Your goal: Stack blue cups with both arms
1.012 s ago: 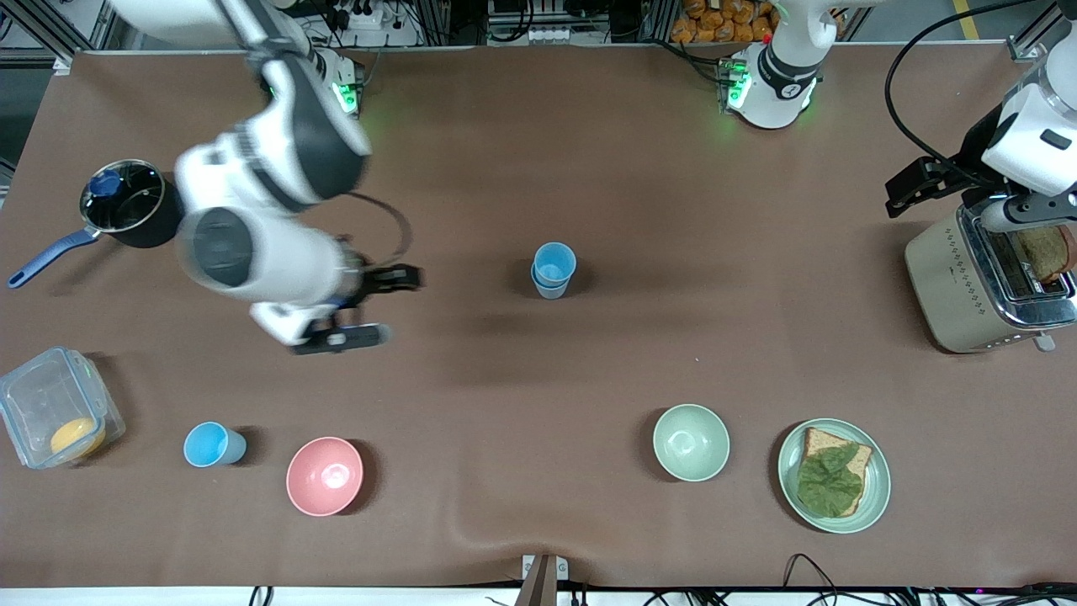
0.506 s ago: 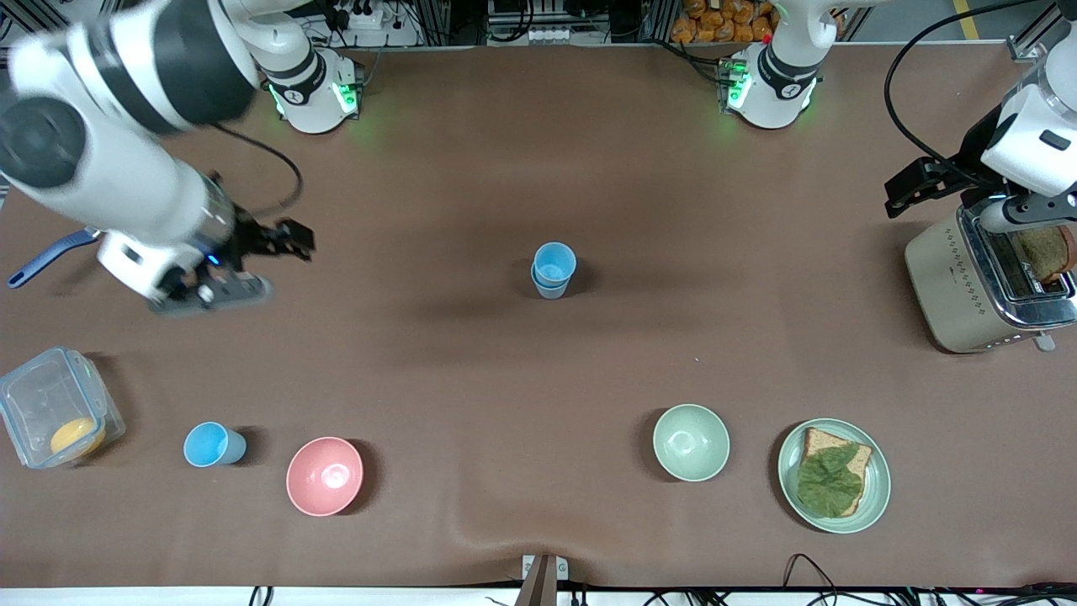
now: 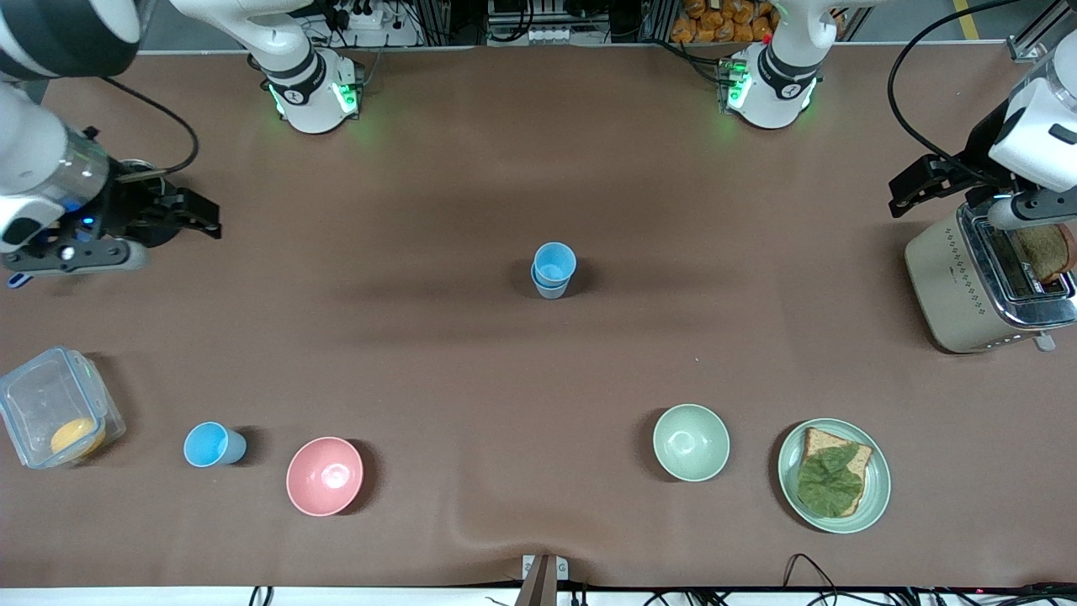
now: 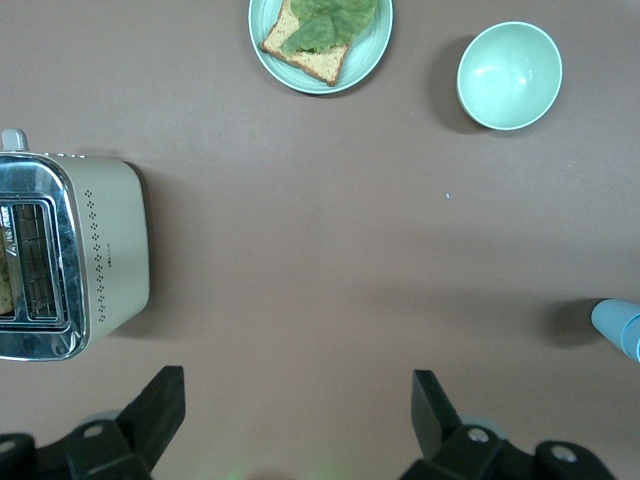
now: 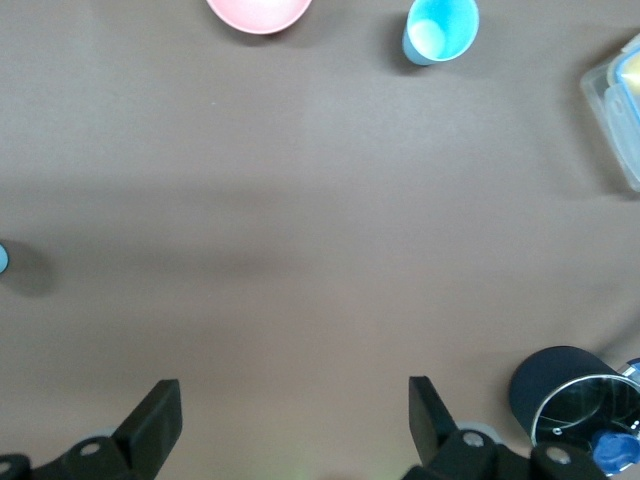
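Observation:
Two blue cups [image 3: 554, 269] stand nested in a stack at the middle of the table; an edge of the stack shows in the left wrist view [image 4: 620, 326]. A third blue cup [image 3: 214, 444] stands alone toward the right arm's end, beside the pink bowl [image 3: 325, 475]; it also shows in the right wrist view [image 5: 440, 28]. My right gripper [image 3: 198, 217] is open and empty, up over the table by the black pot [image 5: 570, 405]; its jaws [image 5: 292, 415] stand wide apart. My left gripper [image 3: 907, 187] is open and empty, over the table beside the toaster [image 3: 980, 282]; its jaws [image 4: 297, 408] stand wide apart.
A clear box [image 3: 55, 406] with something yellow in it sits at the right arm's end near the lone cup. A green bowl [image 3: 691, 442] and a green plate [image 3: 875, 497] with bread and a leaf sit toward the left arm's end.
My right arm has swung away from the middle of the table toward its own end, over the pot, with its gripper empty. The left arm has barely moved. The cups have not moved.

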Controlling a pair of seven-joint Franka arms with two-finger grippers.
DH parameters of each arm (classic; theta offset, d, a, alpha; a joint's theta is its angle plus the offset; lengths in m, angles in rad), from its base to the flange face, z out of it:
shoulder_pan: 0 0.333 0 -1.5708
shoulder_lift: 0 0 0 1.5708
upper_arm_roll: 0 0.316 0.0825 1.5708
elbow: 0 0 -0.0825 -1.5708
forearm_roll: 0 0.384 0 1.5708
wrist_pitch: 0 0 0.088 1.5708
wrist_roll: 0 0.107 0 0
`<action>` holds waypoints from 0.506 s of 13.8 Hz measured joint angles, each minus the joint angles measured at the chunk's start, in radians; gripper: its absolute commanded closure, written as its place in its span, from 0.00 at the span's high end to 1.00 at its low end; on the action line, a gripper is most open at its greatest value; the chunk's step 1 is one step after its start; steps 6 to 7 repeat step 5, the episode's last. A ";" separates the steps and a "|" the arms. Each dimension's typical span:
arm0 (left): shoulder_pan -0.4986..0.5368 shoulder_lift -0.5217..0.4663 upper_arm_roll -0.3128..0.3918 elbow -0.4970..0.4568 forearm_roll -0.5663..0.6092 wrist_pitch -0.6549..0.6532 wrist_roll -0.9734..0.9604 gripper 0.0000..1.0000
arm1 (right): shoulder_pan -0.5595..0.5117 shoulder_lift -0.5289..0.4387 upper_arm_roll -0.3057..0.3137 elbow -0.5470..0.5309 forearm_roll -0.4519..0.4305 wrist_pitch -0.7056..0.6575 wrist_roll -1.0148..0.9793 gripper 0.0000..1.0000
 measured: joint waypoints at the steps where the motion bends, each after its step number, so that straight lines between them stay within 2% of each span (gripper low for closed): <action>1: 0.000 0.001 0.000 0.000 0.000 0.000 0.000 1.00 | -0.002 0.000 -0.015 0.000 0.004 0.011 -0.003 1.00; 4: 0.000 0.001 0.000 0.001 0.000 0.000 0.000 1.00 | -0.008 0.000 -0.090 0.000 0.057 0.030 -0.075 1.00; 7: 0.000 0.001 0.000 0.001 0.000 0.000 0.000 1.00 | -0.019 0.000 -0.103 0.000 0.066 0.031 -0.112 1.00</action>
